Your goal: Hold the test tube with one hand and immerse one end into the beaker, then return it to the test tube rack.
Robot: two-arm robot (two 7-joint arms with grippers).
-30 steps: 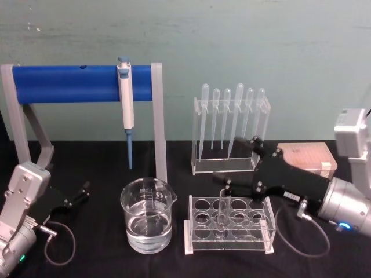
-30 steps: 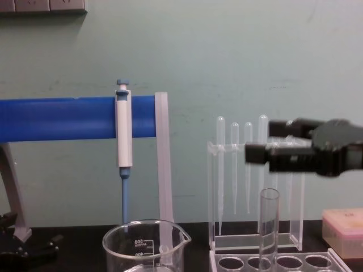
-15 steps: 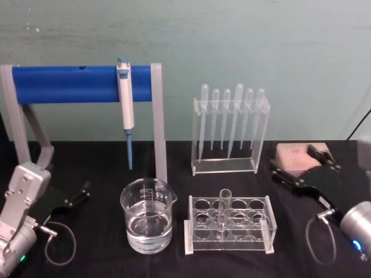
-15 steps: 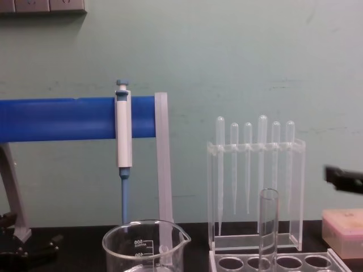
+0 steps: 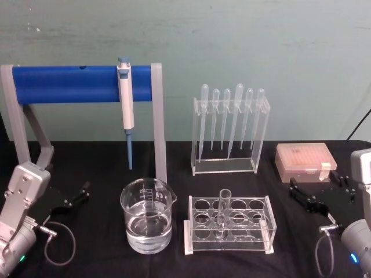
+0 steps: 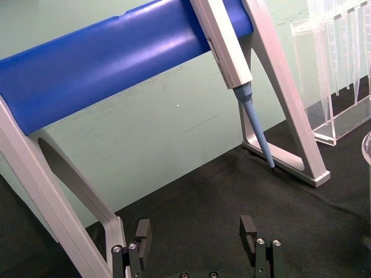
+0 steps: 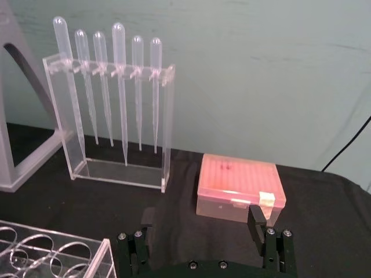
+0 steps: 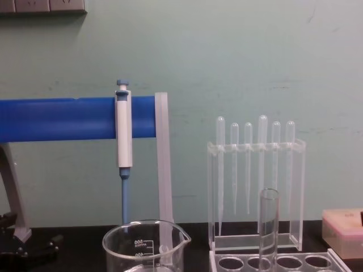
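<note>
The test tube [image 5: 224, 209] stands upright in the clear multi-hole rack [image 5: 197, 244], with no gripper touching it; its open rim also rises in the chest view [image 8: 268, 225]. Left of the rack sits the beaker [image 5: 147, 217], partly filled with clear liquid, its spout and rim visible low in the chest view [image 8: 145, 245]. My right gripper [image 5: 320, 186] rests low at the table's right, open and holding nothing, well right of the rack; its own wrist view [image 7: 200, 221] has the jaws spread apart. My left gripper [image 5: 79, 195] is parked open at the left [image 6: 195, 231].
A blue bar stand [image 5: 69, 84] with a hanging blue-and-white pipettor [image 5: 125, 104] spans the back left. A clear rack of plastic pipettes [image 5: 229, 124] stands behind the tube rack. A pink lidded box [image 5: 305, 161] sits just beyond my right gripper.
My right gripper has pulled back from above the tube rack to the right and down, ending low by the pink box. The test tube stayed in the rack. The left arm is unmoved.
</note>
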